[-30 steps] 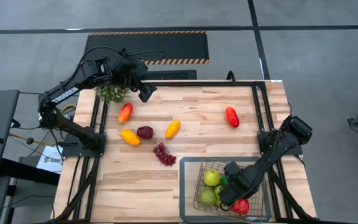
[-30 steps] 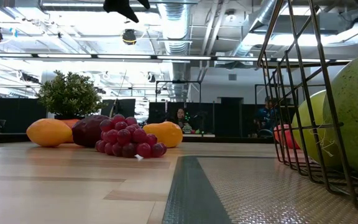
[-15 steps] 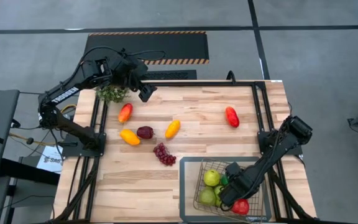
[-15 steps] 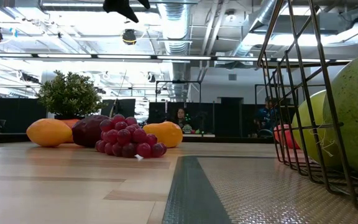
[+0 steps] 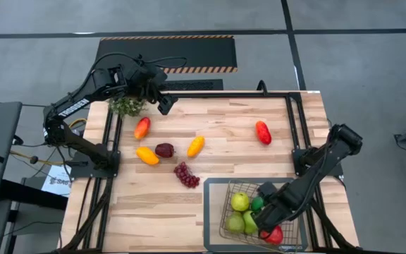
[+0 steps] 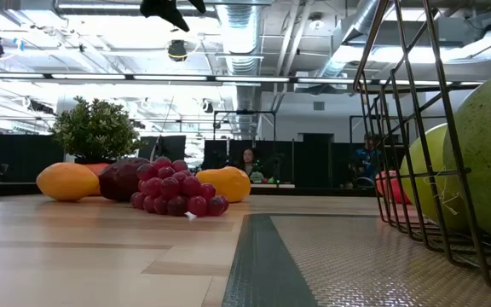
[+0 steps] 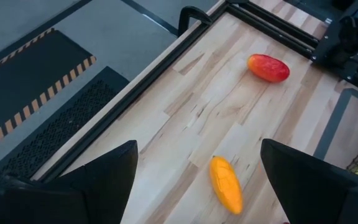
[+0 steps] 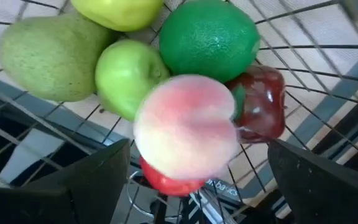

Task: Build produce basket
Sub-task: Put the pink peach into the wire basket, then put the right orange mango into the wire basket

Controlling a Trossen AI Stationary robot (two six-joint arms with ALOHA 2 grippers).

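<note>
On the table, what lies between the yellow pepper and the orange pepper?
The high view shows a dark red fruit between the yellow pepper and the orange pepper.

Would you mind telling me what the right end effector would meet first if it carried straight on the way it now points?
Most likely the pink peach, which sits dead ahead between the open fingers of the right end effector, lying on the other produce inside the basket. How near it is cannot be judged.

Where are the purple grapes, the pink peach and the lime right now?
purple grapes [image 5: 187,175], high view, middle of the bunch.
pink peach [image 8: 185,127], right wrist view, centre of its rounded face.
lime [image 8: 209,40], right wrist view, middle of its green skin.
</note>
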